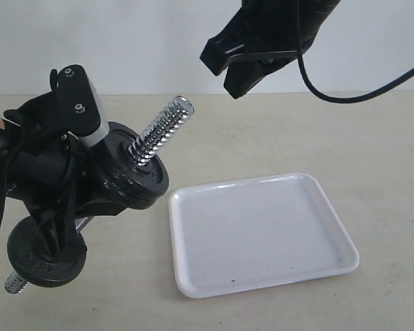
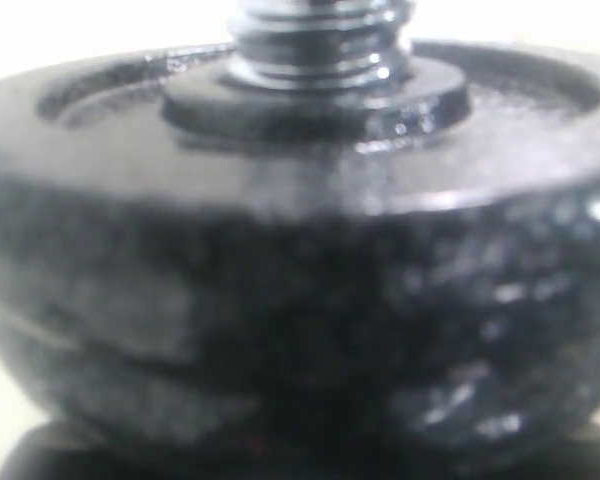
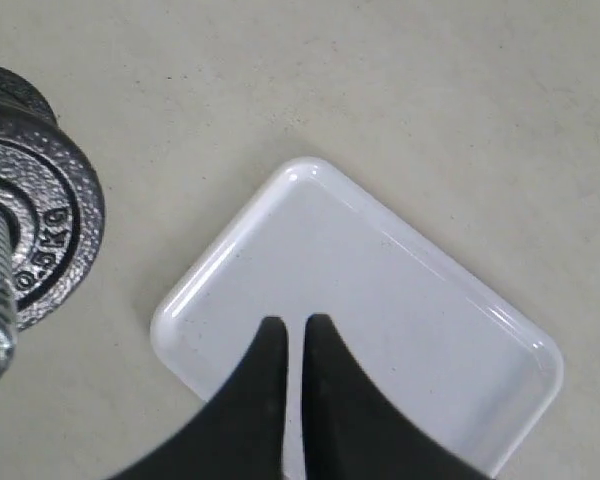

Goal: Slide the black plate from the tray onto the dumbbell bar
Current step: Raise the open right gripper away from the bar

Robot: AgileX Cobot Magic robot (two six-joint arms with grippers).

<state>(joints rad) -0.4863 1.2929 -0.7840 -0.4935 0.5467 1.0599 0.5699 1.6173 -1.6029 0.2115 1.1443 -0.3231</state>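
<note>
Black plate (image 1: 150, 176) on the dumbbell bar (image 1: 164, 125), off the white tray (image 1: 262, 234).

The pebbled cast-iron disc, marked "0.5KG" in raised characters, sat stacked on a second disc (image 1: 117, 189) near the bar's upper spiral-threaded chrome end. The left gripper (image 1: 67, 217) had its jaws pinching the tilted bar just below the upper discs. The right gripper (image 3: 295, 335) hung with its jaws pressed together, holding nothing, over the glossy, plain tray on the matte beige table (image 1: 372, 152).

You can count one white tray (image 1: 262, 234), one shiny dumbbell bar (image 1: 164, 127) and three black plates (image 1: 152, 181), two close together and one alone.
</note>
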